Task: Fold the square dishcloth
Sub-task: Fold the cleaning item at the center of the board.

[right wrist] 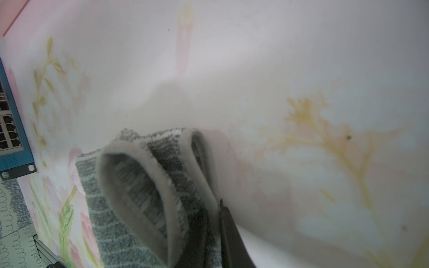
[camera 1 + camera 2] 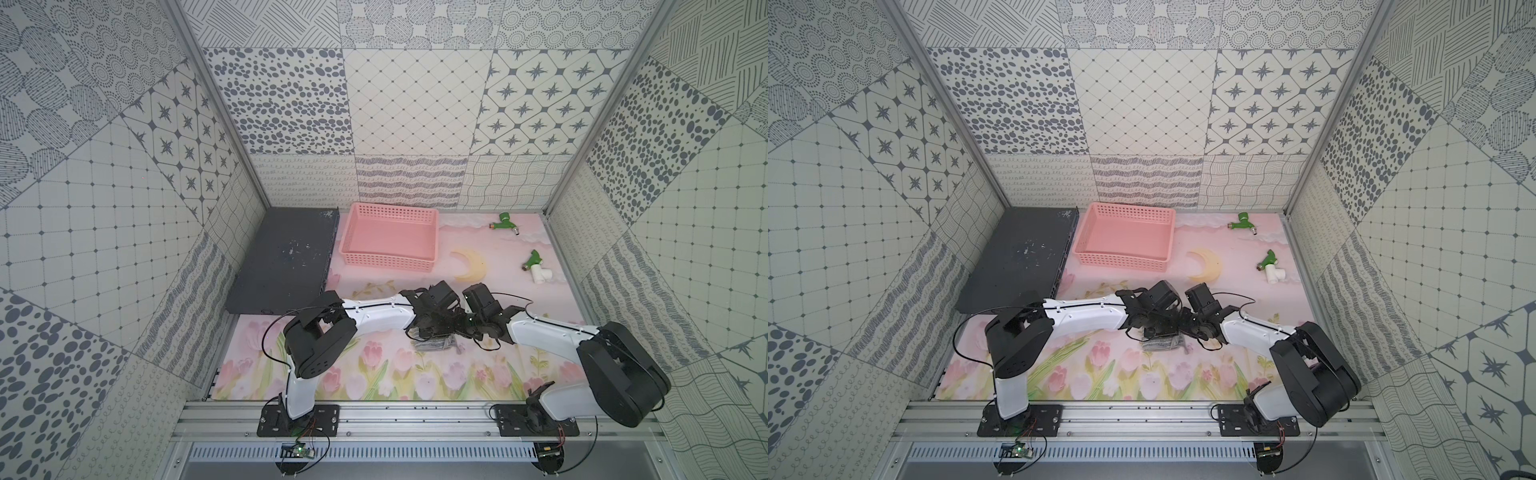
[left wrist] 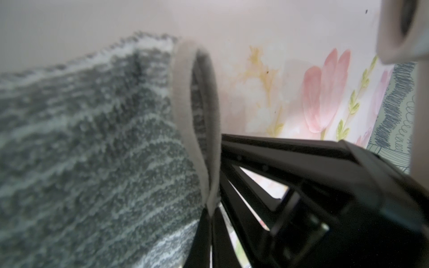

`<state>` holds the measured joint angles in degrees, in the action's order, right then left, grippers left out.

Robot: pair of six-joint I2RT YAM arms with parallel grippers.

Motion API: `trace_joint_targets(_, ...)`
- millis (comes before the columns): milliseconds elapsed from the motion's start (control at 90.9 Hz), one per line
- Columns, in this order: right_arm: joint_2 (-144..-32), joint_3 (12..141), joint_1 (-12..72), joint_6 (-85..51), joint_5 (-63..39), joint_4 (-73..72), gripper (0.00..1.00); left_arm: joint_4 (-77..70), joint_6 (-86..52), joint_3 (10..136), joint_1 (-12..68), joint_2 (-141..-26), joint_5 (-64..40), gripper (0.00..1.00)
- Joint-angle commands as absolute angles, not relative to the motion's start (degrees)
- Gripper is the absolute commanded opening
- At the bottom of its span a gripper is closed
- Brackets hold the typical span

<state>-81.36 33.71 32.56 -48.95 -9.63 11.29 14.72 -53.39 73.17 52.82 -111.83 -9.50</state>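
Observation:
The square dishcloth [image 2: 434,345] [image 2: 1163,345] is grey with whitish wavy stripes. In both top views it is a small bunched bundle on the flowered mat, under the two wrists, which meet at mid-table. In the left wrist view my left gripper [image 3: 210,215] is shut on the cloth's pale hem [image 3: 183,97], and striped cloth [image 3: 92,143] fills the space beside it. In the right wrist view my right gripper [image 1: 213,215] is part open around doubled layers of the cloth [image 1: 167,162], whose hems curl into loops. The wrists hide most of the cloth from above.
A pink basket [image 2: 390,239] stands at the back centre with a dark grey flat box [image 2: 282,266] to its left. Two green pipe fittings [image 2: 505,222] [image 2: 534,266] lie at the back right. Patterned walls close in three sides.

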Motion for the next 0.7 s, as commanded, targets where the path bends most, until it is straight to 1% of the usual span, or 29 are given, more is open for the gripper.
trace_joint_targets(0, -81.8, 32.8, 32.8, -49.0, -9.3, 9.5, 0.16, 9.9, -55.6, 71.7, 52.2, -112.7, -11.9, 0.11)
trace_joint_targets(110, -81.6, 32.8, 32.8, -48.9, -8.8, 9.5, 0.17, 7.4, -55.9, 70.8, 51.9, -112.5, -13.6, 0.23)
trace_joint_targets(154, -81.5, 32.8, 32.8, -48.9, -8.6, 9.6, 0.18, 6.1, -56.0, 70.4, 51.9, -112.1, -14.4, 0.26)
trace_joint_targets(319, -81.4, 33.7, 32.8, -48.1, -7.4, 10.3, 0.20, -0.6, -57.4, 67.5, 51.3, -109.3, -18.1, 0.33)
trace_joint_targets(528, -78.8, 35.9, 32.8, -46.3, -3.4, 15.4, 0.25, -7.0, -58.8, 64.2, 50.9, -104.1, -21.9, 0.38)
trace_joint_targets(693, -76.2, 37.4, 32.9, -45.1, -0.6, 19.3, 0.27, -10.7, -59.4, 63.3, 51.0, -100.9, -24.4, 0.47)
